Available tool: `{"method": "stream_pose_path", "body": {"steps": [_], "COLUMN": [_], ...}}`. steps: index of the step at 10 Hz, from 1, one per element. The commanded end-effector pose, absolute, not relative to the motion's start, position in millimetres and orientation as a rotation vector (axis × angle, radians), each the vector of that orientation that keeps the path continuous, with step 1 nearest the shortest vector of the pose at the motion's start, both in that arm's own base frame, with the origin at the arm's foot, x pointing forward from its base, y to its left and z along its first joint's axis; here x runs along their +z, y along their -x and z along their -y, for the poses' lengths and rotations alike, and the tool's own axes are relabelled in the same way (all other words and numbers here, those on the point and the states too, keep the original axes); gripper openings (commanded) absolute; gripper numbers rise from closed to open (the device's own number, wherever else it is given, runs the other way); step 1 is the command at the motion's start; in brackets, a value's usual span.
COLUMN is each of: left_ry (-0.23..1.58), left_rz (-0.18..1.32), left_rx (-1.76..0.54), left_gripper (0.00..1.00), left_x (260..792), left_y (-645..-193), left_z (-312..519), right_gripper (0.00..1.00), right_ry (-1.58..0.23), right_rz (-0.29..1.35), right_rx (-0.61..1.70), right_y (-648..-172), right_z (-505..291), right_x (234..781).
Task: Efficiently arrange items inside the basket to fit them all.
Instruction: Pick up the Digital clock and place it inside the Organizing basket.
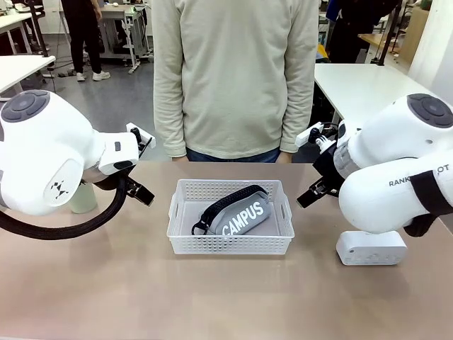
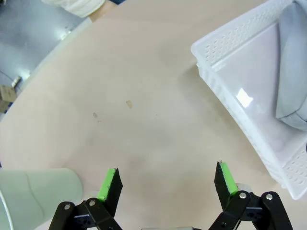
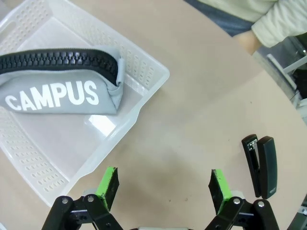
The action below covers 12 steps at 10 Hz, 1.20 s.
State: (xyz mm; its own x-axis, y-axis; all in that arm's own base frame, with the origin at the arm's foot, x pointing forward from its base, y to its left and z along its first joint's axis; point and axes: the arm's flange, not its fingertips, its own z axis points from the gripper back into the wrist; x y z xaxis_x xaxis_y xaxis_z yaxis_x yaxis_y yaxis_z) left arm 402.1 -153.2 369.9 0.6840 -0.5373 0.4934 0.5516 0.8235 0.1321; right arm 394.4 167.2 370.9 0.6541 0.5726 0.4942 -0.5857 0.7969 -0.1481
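Observation:
The white lattice basket [image 1: 185, 237] sits mid-table with the grey "CAMPUS" pouch [image 1: 239, 214] lying diagonally inside it; basket [image 3: 144, 93] and pouch [image 3: 57, 91] also show in the right wrist view. A white box device [image 1: 371, 248] rests on the table under the right arm. The small black stapler [image 3: 262, 165] lies just right of my right gripper [image 3: 164, 188], which is open over bare table beside the basket's corner. My left gripper [image 2: 167, 184] is open above bare table, between the pale green cup [image 2: 36, 194] and the basket [image 2: 240, 103]. The cup [image 1: 83, 198] peeks out behind the left arm.
A person in a cream sweater [image 1: 235, 71] stands at the far table edge, a hand [image 3: 249, 42] near it. Bare table lies in front of the basket and to both sides of it.

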Motion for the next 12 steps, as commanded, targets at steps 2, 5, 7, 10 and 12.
{"method": "stream_pose_path", "body": {"steps": [2, 5, 7, 10, 12], "left_ry": [0.180, 0.287, 0.473, 0.802, 0.926], "left_rz": [0.503, 0.476, 0.599, 0.810, 0.846], "left_rx": [-0.670, -0.466, -0.333, 0.032, 0.297], "left_gripper": [1.00, 1.00, 1.00, 1.00, 1.00], "left_x": [411, 488, 528, 526, 485], "left_y": [-373, -324, -275, -197, -165], "left_z": [138, 90, 28, -102, -177], "right_gripper": [1.00, 1.00, 1.00, 1.00, 1.00], "right_ry": [-0.113, -0.441, -0.726, -0.968, -1.094], "right_rz": [0.472, 0.493, 0.560, 0.732, 0.741], "right_rx": [0.648, 0.525, 0.177, -0.200, -0.442], "right_y": [-365, -309, -265, -192, -166], "right_z": [-130, -57, 26, 148, 212], "right_x": [408, 474, 507, 496, 462]}}
